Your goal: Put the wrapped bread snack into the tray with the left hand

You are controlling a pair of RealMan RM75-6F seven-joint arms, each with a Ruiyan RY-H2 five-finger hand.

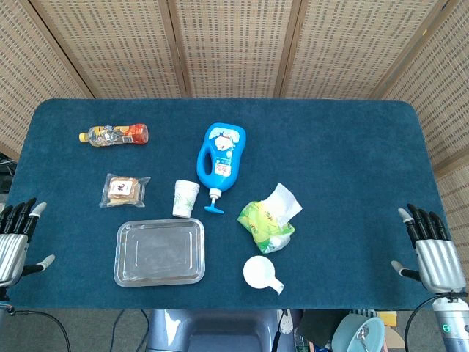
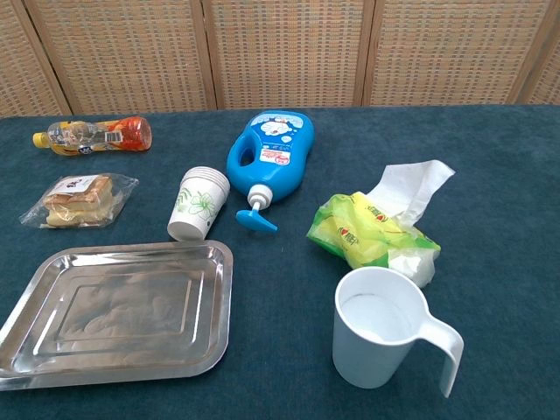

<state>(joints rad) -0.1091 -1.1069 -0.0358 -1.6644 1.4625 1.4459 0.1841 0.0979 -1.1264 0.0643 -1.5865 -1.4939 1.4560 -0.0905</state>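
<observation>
Reach not begun: your left hand (image 1: 16,238) is idling spread, holding nothing; wrapped bread snack (image 1: 123,191) is waiting just beyond tray (image 1: 124,277).

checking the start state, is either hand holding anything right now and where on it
Nothing is held. The left hand and right hand sit open at the table's near corners, and the wrapped bread snack lies untouched beyond the tray.

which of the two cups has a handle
The white cup nearest the camera, right of the tray; its handle sticks out on one side. The paper cup with the green leaf print has none.
</observation>
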